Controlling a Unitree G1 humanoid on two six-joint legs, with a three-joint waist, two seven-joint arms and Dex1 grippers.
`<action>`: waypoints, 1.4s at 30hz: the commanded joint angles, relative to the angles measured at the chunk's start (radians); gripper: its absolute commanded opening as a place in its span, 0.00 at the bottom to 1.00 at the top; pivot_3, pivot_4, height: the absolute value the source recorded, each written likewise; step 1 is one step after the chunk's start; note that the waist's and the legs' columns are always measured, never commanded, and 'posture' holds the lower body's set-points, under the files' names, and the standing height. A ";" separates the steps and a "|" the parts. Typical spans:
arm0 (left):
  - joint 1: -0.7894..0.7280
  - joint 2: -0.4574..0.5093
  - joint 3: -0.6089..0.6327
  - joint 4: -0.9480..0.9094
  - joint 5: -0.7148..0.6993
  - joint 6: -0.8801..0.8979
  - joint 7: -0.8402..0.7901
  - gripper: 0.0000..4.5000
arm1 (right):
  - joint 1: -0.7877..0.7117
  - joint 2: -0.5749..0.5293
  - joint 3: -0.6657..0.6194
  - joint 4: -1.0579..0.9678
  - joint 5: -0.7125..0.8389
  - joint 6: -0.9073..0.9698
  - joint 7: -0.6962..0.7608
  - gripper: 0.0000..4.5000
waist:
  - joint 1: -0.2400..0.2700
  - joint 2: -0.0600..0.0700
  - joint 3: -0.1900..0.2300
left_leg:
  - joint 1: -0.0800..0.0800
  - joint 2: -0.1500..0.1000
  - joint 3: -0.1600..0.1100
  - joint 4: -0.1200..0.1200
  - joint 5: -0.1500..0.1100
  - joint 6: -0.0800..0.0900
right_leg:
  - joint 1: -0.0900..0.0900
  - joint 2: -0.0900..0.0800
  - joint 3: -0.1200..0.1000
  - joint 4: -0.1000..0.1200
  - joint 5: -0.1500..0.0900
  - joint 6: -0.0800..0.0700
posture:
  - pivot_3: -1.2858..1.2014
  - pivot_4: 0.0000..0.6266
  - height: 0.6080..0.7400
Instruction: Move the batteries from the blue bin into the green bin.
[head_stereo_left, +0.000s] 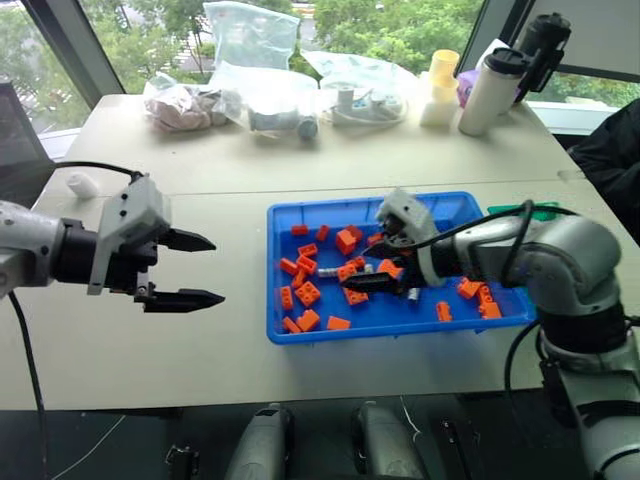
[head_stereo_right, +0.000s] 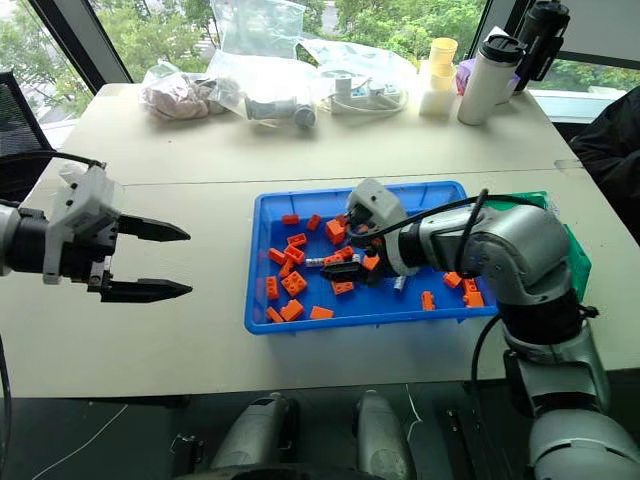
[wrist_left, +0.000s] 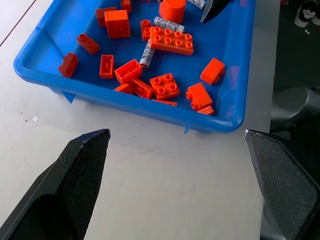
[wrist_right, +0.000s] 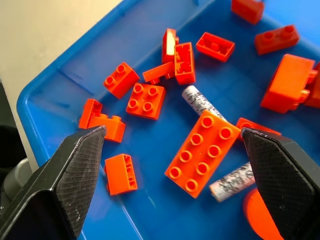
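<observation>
Batteries (wrist_right: 200, 102) lie among orange bricks (wrist_right: 202, 152) mid-tray in the blue bin (head_stereo_left: 300, 330), directly under the right gripper (head_stereo_left: 385, 267), its fingers wide apart and empty, w/ one cylinder's long axis running roughly across the gap between them. Left gripper (head_stereo_left: 190, 270), also spread and empty, hangs over bare table (head_stereo_left: 200, 170) well left of the tray, so the right arm is much nearer; green bin (head_stereo_right: 575, 262) sits just right of the tray, partly hidden behind that arm.

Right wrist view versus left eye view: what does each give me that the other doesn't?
Right wrist: close detail of two batteries beside a long orange brick. Left eye: the open left gripper over the table beside the blue bin, the green bin behind the right arm, bags and a bottle at the far edge. Both: the blue bin, orange bricks, the open right gripper above them.
</observation>
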 joint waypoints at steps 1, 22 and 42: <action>0.005 -0.011 0.036 -0.051 -0.011 0.004 0.033 1.00 | 0.005 0.068 -0.018 -0.029 -0.048 0.049 -0.132 0.99 | -0.003 0.000 0.000 | 0.000 0.000 0.000 0.000 0.000 0.000 | 0.000 0.000 0.000 0.000 0.000 0.000 | 0.52 0.24 1.00; -0.012 -0.076 -0.050 -0.028 0.070 -0.054 0.074 1.00 | 0.063 0.152 0.030 -0.011 0.004 0.050 -0.325 0.99 | -0.009 0.000 0.000 | 0.002 0.000 0.000 0.000 0.000 0.000 | -0.001 0.004 0.000 0.005 0.000 0.000 | 0.52 0.24 1.00; -0.016 -0.106 -0.069 -0.017 0.101 -0.071 0.087 1.00 | 0.064 0.166 0.037 -0.007 -0.033 0.050 -0.320 0.50 | -0.009 0.000 0.000 | 0.002 0.000 0.000 0.000 0.000 0.000 | -0.001 0.004 0.000 0.007 0.000 0.000 | 0.52 0.24 1.00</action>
